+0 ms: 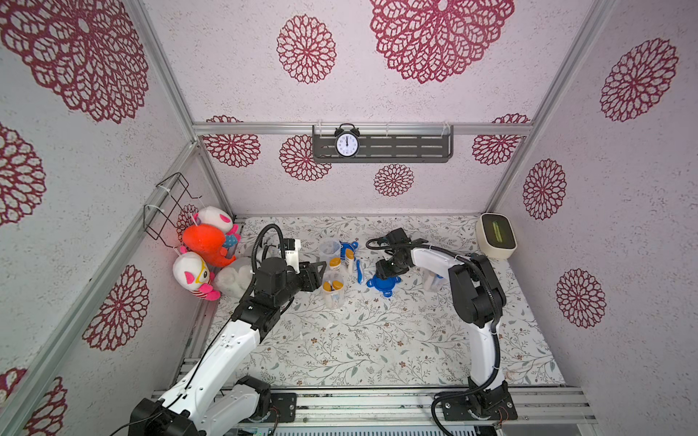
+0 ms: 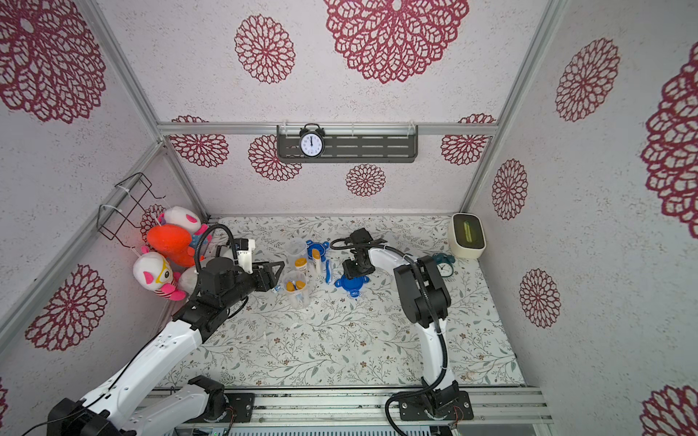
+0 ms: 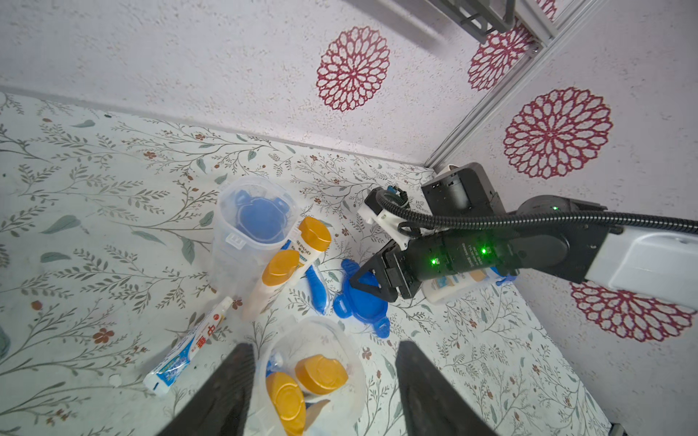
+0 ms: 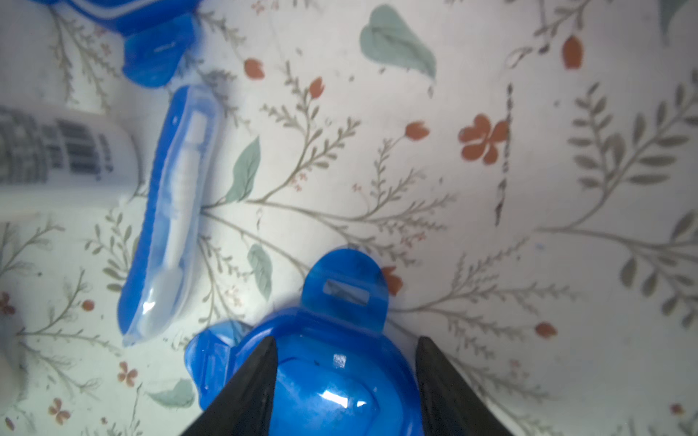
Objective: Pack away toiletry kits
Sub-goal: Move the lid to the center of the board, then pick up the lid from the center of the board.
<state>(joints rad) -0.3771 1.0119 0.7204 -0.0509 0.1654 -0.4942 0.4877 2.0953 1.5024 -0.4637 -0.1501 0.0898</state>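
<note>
Altogether, the surface [image 1: 377, 339] carries three clear jars [image 1: 329, 247], at least five orange-capped bottles [image 1: 334, 264], two loose blue lids [image 1: 345, 246], one loose toothbrush [image 1: 359, 271] and one toothpaste tube [image 3: 189, 347]. The left hand [image 3: 325, 345] stands open in the air to the left of the filled jar [image 1: 334, 299], which holds two of those bottles. The right hand [image 4: 346, 339] has its fingers either side of the nearer lid [image 4: 328, 389], right of the toothbrush; whether it grips I cannot tell.

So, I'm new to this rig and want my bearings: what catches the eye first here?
The bright plush toys hanging by the left wall, against red flower wallpaper. Then, in the middle, the right end effector poised over a blue lid, and the left end effector in the air to the left of a clear jar holding orange-capped bottles.
</note>
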